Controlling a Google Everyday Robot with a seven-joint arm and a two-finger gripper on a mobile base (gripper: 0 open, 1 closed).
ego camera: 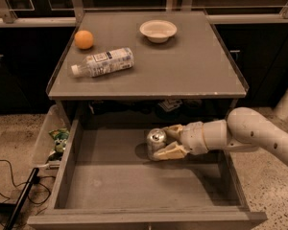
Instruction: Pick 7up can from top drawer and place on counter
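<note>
The 7up can [156, 137] stands upright on the flat bottom of the open top drawer [134, 186], near its back middle. My gripper [160, 143] reaches in from the right on a white arm. Its two tan fingers sit on either side of the can, one behind it and one in front, closing on it. The can still rests on the drawer bottom. The counter [182, 66] is the grey tabletop directly above the drawer.
On the counter lie a clear plastic bottle [103, 62] on its side, an orange [84, 39] at the back left and a white bowl [158, 30] at the back. A green snack bag [60, 140] sits in a bin left of the drawer. A black cable [19, 200] lies on the floor.
</note>
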